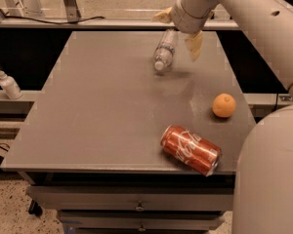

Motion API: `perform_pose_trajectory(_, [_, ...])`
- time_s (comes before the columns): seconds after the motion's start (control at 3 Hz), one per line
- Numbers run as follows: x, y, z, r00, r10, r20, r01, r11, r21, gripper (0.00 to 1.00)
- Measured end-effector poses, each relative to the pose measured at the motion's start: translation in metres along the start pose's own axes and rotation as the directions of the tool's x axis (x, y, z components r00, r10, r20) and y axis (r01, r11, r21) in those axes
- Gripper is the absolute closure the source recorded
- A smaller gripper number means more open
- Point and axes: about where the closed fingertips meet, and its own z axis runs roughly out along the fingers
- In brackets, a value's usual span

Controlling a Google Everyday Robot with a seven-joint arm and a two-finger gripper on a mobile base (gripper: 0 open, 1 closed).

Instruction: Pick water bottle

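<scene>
The water bottle [165, 50] is clear plastic with a white cap and lies on its side at the back of the grey table [102, 106], cap toward me. My gripper [178, 30] is open just above the bottle's far end. One pale finger [162, 16] is behind and left of the bottle. The other finger [194, 44] hangs just to the bottle's right. The bottle is not held.
An orange [223, 105] sits at the table's right side. A red can [190, 149] lies near the front right edge. A small white pump-top bottle [8, 84] stands on a ledge to the left. My arm [254, 28] spans the upper right.
</scene>
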Motion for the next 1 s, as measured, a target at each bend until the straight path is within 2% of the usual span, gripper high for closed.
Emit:
perform_pose_trajectory(0.33, [0.004, 0.0, 0.013, 0.998, -0.066, -0.025, 0.065, 0.9973, -0.033, 0.0])
perform_pose_trajectory(0.67, [0.01, -0.001, 0.026, 0.992, -0.122, -0.04, 0.119, 0.9903, -0.071, 0.0])
perform_pose_trajectory(1.0, [0.015, 0.001, 0.037, 0.988, -0.147, -0.041, 0.142, 0.9843, -0.104, 0.0])
